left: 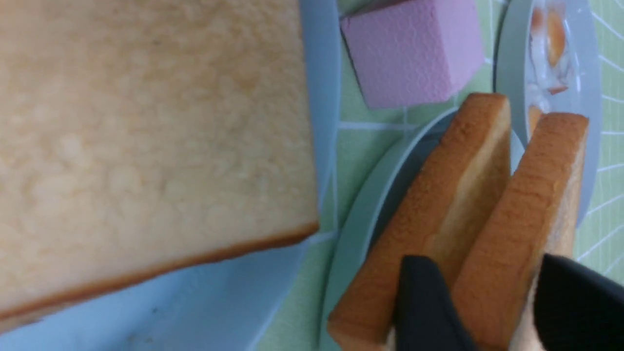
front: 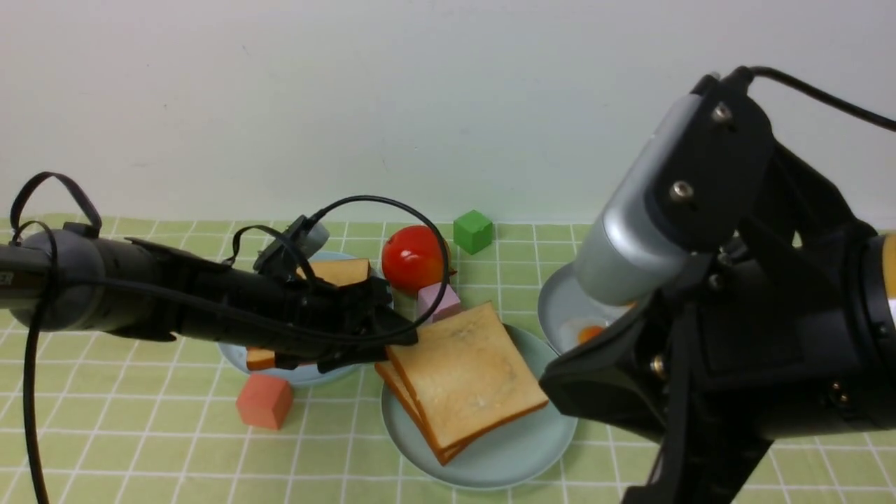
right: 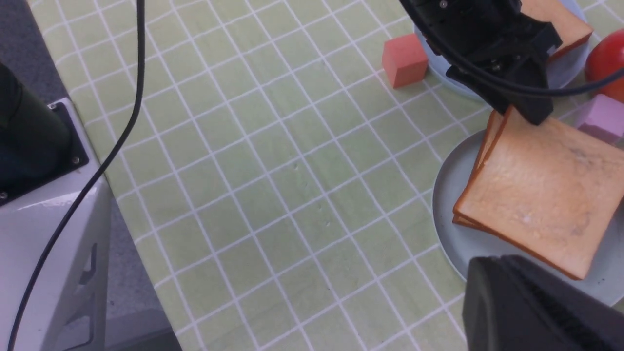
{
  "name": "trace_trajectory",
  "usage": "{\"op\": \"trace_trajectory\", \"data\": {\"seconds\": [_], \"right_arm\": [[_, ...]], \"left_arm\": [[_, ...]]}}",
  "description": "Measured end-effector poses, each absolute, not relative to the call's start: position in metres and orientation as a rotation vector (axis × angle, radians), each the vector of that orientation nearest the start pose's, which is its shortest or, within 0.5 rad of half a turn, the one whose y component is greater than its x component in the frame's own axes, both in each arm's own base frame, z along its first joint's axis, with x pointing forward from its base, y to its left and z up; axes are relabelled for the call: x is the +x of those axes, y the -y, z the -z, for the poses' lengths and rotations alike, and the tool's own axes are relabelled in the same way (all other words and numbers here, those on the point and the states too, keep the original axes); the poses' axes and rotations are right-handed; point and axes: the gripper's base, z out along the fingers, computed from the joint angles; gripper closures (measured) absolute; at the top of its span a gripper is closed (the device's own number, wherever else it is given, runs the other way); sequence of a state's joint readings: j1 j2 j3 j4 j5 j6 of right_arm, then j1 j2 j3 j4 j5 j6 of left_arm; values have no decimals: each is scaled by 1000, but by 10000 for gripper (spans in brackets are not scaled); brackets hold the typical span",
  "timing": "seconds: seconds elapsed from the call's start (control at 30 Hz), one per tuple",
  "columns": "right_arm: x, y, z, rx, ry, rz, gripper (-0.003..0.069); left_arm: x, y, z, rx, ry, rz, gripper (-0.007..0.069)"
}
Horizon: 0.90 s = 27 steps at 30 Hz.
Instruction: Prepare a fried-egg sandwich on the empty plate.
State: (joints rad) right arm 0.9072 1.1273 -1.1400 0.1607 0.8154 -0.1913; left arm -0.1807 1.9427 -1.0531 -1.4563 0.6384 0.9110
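Observation:
The empty plate [front: 490,455] holds two toast slices [front: 465,371] stacked flat, slightly askew, their faces tan with brown crust. My left gripper [front: 402,336] is at the stack's back-left corner. In the left wrist view its jaws [left: 487,273] stand open astride the top slice [left: 531,195], with one finger [left: 424,302] in the gap above the lower slice [left: 438,209]. A fried egg [front: 591,332] lies on the greyer plate [front: 553,308] to the right. My right gripper [right: 492,278] is shut and empty, hovering near the mint plate's [right: 453,204] front edge.
A light-blue plate [front: 308,374] under my left arm holds more toast [front: 339,269]. A tomato [front: 413,259], a green cube [front: 472,231] and a pink cube [front: 437,301] stand behind the stack. An orange-red cube [front: 264,400] sits front left. My right arm [front: 700,315] blocks the right side.

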Motion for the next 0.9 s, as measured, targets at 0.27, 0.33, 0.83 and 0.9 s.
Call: {"op": "trace_trajectory", "data": {"seconds": [0.27,0.33,0.83,0.9], "right_arm": [[136,-186,-383,-1115,-2044,-535,613],[138,-184,-383,-1076,-2063,-506,610],[149,-147,-378,-634,-2068,-293,589],[145,-135,-382,-552,-1957,-306,589]], "left_arm": [[359,94,-177,-99,-2475,1000,23],[359,80,-191,-117,-2436,974,20],[257,51,-337,85,-2357,848,351],[230,45,-349,46,-2407,735,428]]}}
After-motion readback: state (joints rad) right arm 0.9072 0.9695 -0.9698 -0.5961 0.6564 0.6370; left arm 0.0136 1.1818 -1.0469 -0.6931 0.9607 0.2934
